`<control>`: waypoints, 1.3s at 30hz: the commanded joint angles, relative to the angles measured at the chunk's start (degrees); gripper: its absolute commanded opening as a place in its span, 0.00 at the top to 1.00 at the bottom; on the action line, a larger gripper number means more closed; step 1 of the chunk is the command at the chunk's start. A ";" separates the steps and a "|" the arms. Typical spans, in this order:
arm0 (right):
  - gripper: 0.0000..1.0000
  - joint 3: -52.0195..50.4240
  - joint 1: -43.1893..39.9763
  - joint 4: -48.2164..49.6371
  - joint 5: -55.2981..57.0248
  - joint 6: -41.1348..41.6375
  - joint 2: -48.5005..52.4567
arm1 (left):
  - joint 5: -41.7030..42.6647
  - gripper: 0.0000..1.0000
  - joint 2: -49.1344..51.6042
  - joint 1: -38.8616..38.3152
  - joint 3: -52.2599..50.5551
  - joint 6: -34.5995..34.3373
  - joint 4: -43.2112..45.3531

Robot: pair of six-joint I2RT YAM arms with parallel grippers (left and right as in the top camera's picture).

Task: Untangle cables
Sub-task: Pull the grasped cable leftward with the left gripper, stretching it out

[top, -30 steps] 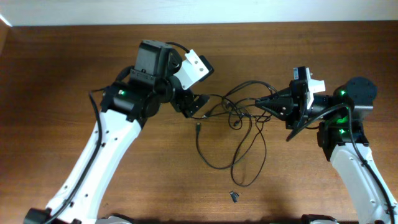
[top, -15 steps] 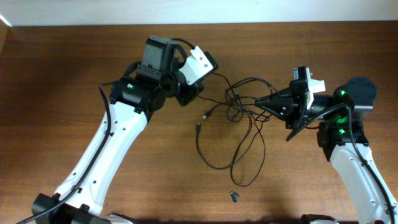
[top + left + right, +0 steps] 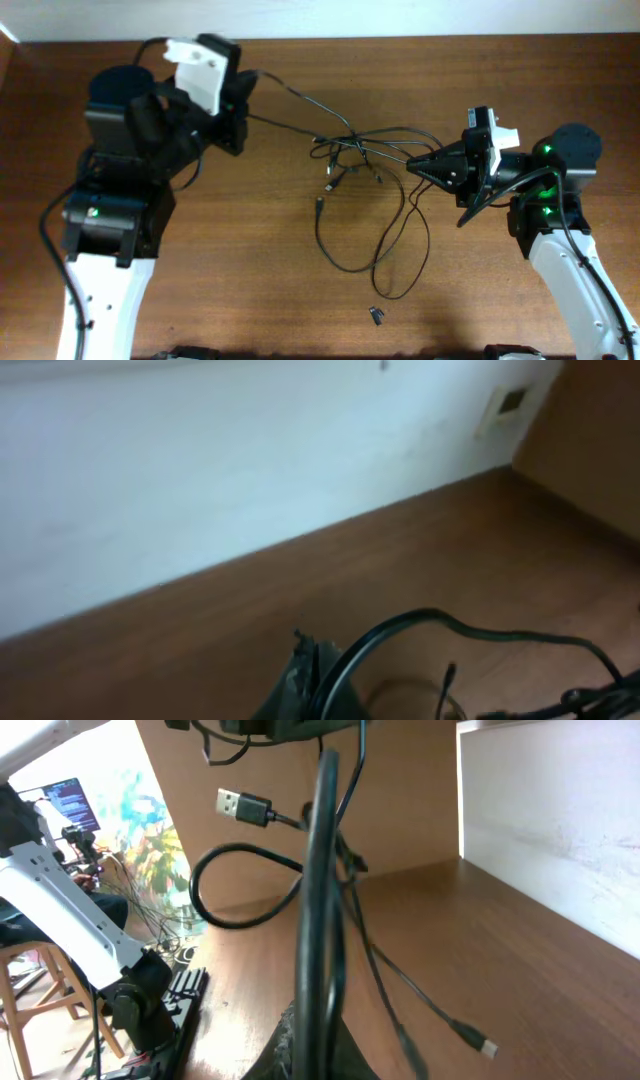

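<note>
1. the cables hang in the air between the grippers, bunched just left of the right gripper. the tight crossings sit closest to its tip, and slack loops trail below and to the left of it.
2. right gripper: fingers are closed on one strand. in its wrist view the cord runs straight up from between them, with a silver-tipped plug hanging to the upper left.
3. left gripper, well left of the right gripper: fingers are pinched on a strand that arches out of them in its wrist view. two cords stretch from it toward the bunch.
4. handling, by judgement: the cords are light, thin and limp, with no stiffness to push against. the smooth jacket may slide through a weak pinch, and the plugs will likely snag at crossings.
5. hold point, by judgement: just behind a plug body, such as the free plug lower left of the right gripper. pulling both held strands taut risks tightening the knot.
6. a tiny dark piece lies well below the right gripper, apart from the cords.
</note>
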 commanded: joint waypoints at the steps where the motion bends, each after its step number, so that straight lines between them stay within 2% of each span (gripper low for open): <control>1: 0.96 -0.07 -0.98 -0.09 -0.79 -0.55 -0.11 | -9.20 1.00 -2.80 3.65 0.59 -1.40 -3.85; 4: 0.96 -0.07 -0.98 -0.09 -0.76 -0.55 -0.11 | -10.23 1.00 -2.78 3.65 0.59 -1.97 -9.07; 11: 0.96 -0.07 -0.98 -0.09 -0.76 -0.55 -0.11 | -29.86 1.00 -2.78 3.67 0.59 -3.32 -21.09; 19: 0.96 -0.07 -0.98 -0.07 -0.76 -0.55 -0.11 | -40.06 1.00 -2.80 3.67 0.59 -6.51 -23.76; 23: 0.96 -0.07 -0.98 -0.07 -0.76 -0.55 -0.11 | -52.13 1.00 -2.80 3.67 0.59 -14.45 -23.67; 27: 0.96 -0.07 -0.98 -0.07 -0.76 -0.55 -0.11 | -60.24 1.00 -2.80 3.67 0.59 -23.65 -23.67; 31: 0.96 -0.07 -0.98 -0.07 -0.72 -0.57 -0.11 | -67.28 1.00 -2.80 3.67 0.59 -32.39 -23.67; 37: 0.96 -0.07 -0.98 -0.07 -0.72 -0.57 -0.11 | -73.48 1.00 -2.80 3.67 0.59 -43.36 -23.69; 39: 0.96 -0.07 -0.98 -0.07 -0.74 -0.57 -0.11 | -77.15 1.00 -3.08 3.67 0.59 -49.55 -23.69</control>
